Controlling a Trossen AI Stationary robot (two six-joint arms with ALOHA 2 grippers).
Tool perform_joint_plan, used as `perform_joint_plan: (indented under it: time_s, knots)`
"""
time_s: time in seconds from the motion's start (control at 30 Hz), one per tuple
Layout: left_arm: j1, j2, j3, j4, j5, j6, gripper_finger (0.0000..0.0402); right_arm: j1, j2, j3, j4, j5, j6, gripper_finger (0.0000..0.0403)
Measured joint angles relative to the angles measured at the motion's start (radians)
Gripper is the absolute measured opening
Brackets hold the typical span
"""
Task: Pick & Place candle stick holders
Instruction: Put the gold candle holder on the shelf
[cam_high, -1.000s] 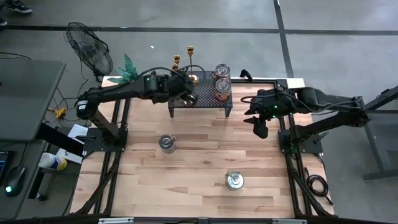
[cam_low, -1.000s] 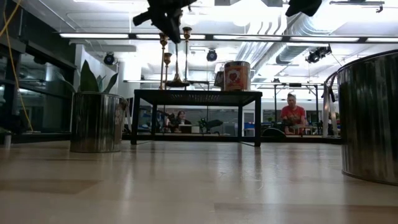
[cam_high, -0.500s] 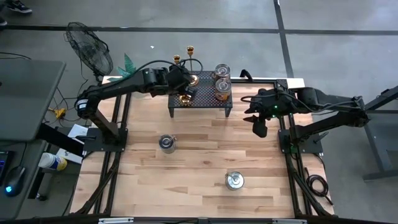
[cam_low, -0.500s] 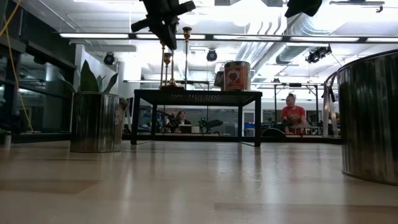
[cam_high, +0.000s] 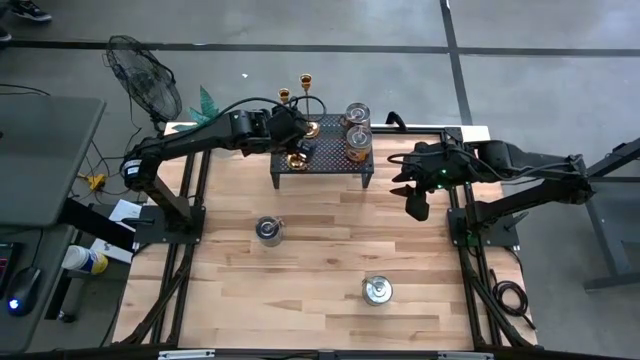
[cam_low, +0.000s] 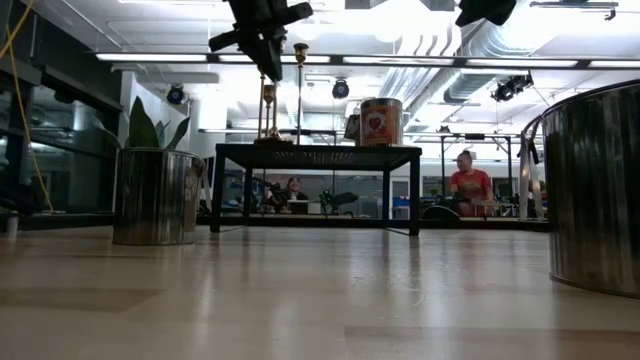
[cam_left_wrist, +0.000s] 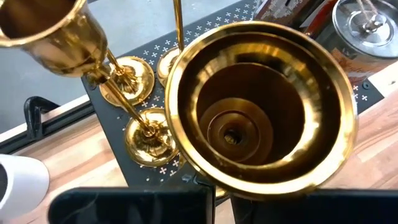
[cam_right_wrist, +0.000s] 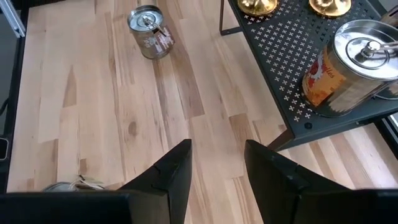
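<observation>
**Left gripper over the black rack with a gold holder**

In the high view, the left gripper (cam_high: 288, 133) is in the upper middle of the frame, above the left end of the black perforated rack (cam_high: 325, 158). In the left wrist view a big candle stick holder (cam_left_wrist: 261, 109) fills the centre and right of the frame, seen into its gold cup, just in front of the dark fingers at the bottom edge; the fingers seem closed on it, but the contact itself is hidden. Behind it, at the left of this frame, three other holders (cam_left_wrist: 140, 134) stand with round bases on the rack. In the low view, slim gold stems (cam_low: 298, 85) stand upright on the rack at the upper centre, below the gripper.

Two tin cans (cam_high: 356, 130) stand on the right part of the rack. Two more cans (cam_high: 268, 230) stand on the wooden table (cam_high: 330, 270), lower in the frame.

The right gripper (cam_right_wrist: 214, 165) waits over the table at the right of the high view, beside the rack, with its fingers apart and nothing between them.
</observation>
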Motion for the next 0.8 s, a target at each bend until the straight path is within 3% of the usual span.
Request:
perform_joint_plan:
  time_s: [0.8]
  knots:
    - [0.000, 0.000, 0.000, -0.006, -0.015, 0.000, 0.0010, 0.000, 0.000, 0.000, 0.014, -0.001, 0.000, 0.0140]
